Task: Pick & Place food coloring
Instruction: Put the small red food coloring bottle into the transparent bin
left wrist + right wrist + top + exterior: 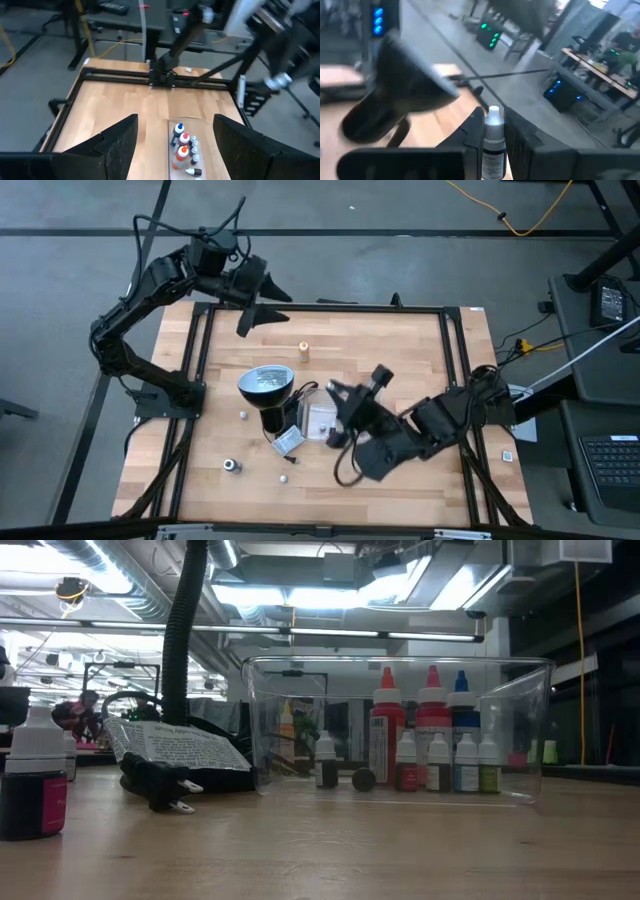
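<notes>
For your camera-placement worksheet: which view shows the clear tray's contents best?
The low view: the clear tray is side-on, its bottles separable by cap colour. The left wrist view shows them small from above; the high view hides most behind the right arm.

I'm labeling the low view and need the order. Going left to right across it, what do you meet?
Dark bottle with white cap → black plug → clear tray holding small bottles, its tall red-capped bottle before the blue-capped one.

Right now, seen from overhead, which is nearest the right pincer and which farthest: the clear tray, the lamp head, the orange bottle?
1. Tray, right beside the right pincer.
2. Lamp head, farther toward the left arm.
3. Orange bottle, alone toward the table's far edge; nearly level with the lamp head.
</notes>
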You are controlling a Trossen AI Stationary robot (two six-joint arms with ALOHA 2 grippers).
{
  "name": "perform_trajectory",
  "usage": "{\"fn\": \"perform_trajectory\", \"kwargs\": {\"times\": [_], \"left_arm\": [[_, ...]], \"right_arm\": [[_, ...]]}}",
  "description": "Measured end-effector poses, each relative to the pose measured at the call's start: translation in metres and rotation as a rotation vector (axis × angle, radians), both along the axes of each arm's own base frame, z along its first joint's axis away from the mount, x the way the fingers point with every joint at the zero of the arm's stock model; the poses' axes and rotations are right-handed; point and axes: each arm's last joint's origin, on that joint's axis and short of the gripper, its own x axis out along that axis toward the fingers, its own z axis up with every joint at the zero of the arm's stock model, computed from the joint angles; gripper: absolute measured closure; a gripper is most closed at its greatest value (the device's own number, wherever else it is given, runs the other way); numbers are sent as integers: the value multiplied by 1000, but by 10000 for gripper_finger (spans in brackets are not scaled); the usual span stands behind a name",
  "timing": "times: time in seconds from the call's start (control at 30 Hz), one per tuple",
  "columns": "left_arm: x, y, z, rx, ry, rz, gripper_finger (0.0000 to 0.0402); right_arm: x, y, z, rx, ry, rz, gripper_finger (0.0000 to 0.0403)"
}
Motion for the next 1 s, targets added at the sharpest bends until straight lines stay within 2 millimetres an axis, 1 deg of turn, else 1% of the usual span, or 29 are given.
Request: {"fn": "perform_trajectory", "kwargs": {"times": [0.13,0.27,0.37,0.43,0.5,0.57,0.7,0.8,1.0], "left_arm": [[1,-4,1,44,-23,-93,148],[3,-8,4,44,-71,-186,148],[6,-10,11,42,-150,-225,148],[9,-12,20,36,-223,-228,148],[13,-16,29,33,-303,-238,148],[16,-23,38,45,-384,-263,148],[23,-36,51,77,-508,-263,148],[29,-40,52,88,-541,-226,148],[45,-44,46,62,-524,-200,148]], "right_arm": [[2,-17,25,35,-123,-26,343],[1,-34,56,57,-240,23,343],[-5,-48,84,64,-355,94,344],[-12,-56,102,68,-447,142,344],[-16,-63,115,59,-515,184,344],[-18,-68,122,36,-551,213,344],[-16,-79,127,14,-588,243,344],[-13,-85,129,9,-613,276,344],[-8,-101,130,26,-646,324,344]]}}
